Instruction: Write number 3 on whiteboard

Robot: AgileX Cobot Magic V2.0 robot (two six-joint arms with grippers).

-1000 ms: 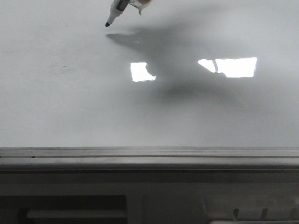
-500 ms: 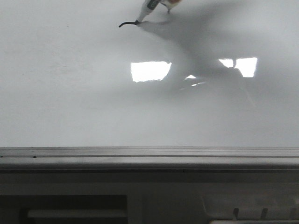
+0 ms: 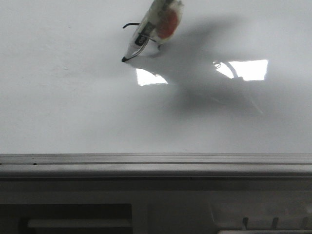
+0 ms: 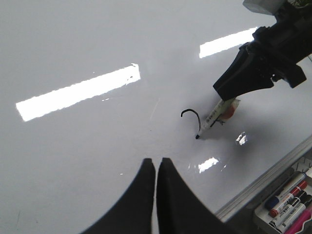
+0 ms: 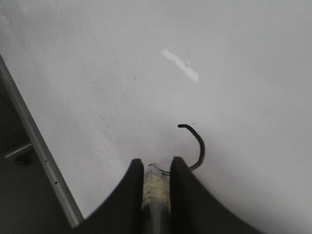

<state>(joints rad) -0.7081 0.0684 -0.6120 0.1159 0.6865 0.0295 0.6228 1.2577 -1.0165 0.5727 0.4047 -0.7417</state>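
The whiteboard (image 3: 73,107) fills most of the front view. A short black curved stroke (image 3: 129,24), the upper curve of the number 3, is drawn on it; it also shows in the left wrist view (image 4: 191,117) and the right wrist view (image 5: 197,144). My right gripper (image 5: 156,163) is shut on a white marker (image 3: 146,34), its black tip (image 3: 124,59) touching the board at the stroke's end. The marker also shows in the left wrist view (image 4: 210,122). My left gripper (image 4: 156,162) is shut and empty above the board, apart from the stroke.
A grey metal rail (image 3: 156,165) edges the board's near side. A tray with several spare markers (image 4: 287,197) sits beyond the rail in the left wrist view. Bright light reflections (image 3: 246,69) lie on the board.
The marker touched down, drew a short line to the right, then curved round and down to the left, leaving the first curve.
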